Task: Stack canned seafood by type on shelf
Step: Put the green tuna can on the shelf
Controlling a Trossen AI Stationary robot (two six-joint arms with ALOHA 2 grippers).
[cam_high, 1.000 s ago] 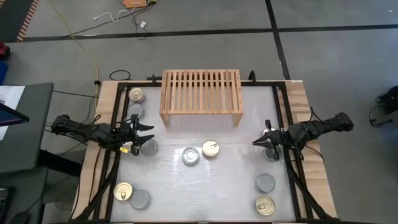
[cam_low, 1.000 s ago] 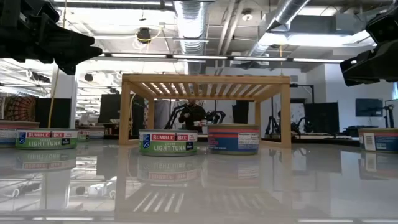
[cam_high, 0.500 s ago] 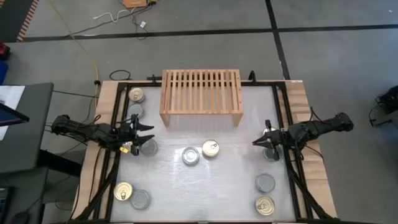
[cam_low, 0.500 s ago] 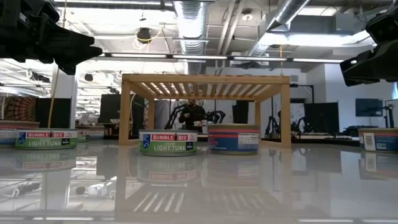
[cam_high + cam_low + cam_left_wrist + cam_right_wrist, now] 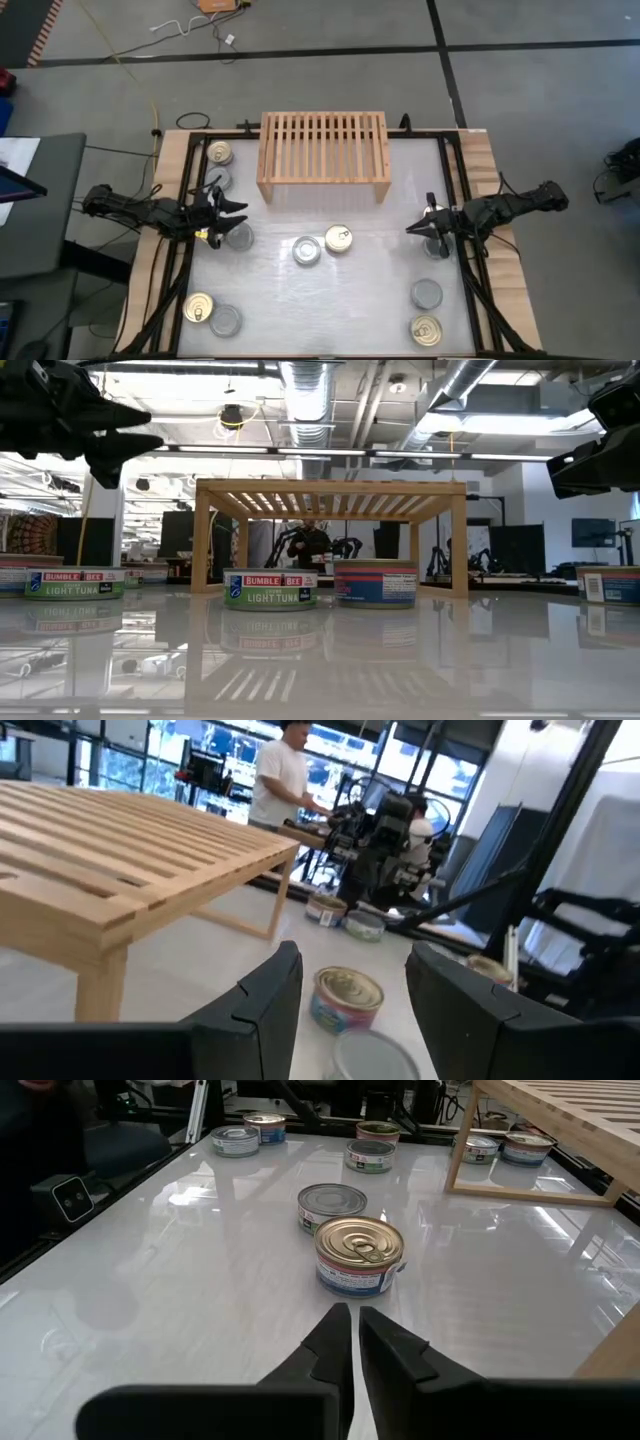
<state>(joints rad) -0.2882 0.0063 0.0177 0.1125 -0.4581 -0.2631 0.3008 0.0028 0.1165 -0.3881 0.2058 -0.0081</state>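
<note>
The left hand [image 5: 228, 212] hovers over the bench [image 5: 370, 290] with its fingers spread and nothing between them. Just beside it, toward the bench front, sits a silver-topped tin [image 5: 238, 236], the nearest tin to either hand. Farther out, straight ahead of the fingers, the central pair stands close together: a silver-topped one [image 5: 306, 250] and a gold-lidded one [image 5: 338, 239].

The right hand [image 5: 413, 229] has its fingers pressed together, holding nothing. It points at that same pair from the other side, the gold lid nearer to it. Two tins lie partly hidden under this arm.

My judgement is that the left hand is better placed to start, by dropping onto the tin beside it. The tins are round, so the angle of approach hardly matters.

The shelf [image 5: 324, 150] lies beyond both hands at the bench's far edge. Its long axis runs from one arm's side to the other, and its slatted top is bare.

Count: twelve tins show, six gold-lidded and six silver-topped. There is one shelf.
</note>
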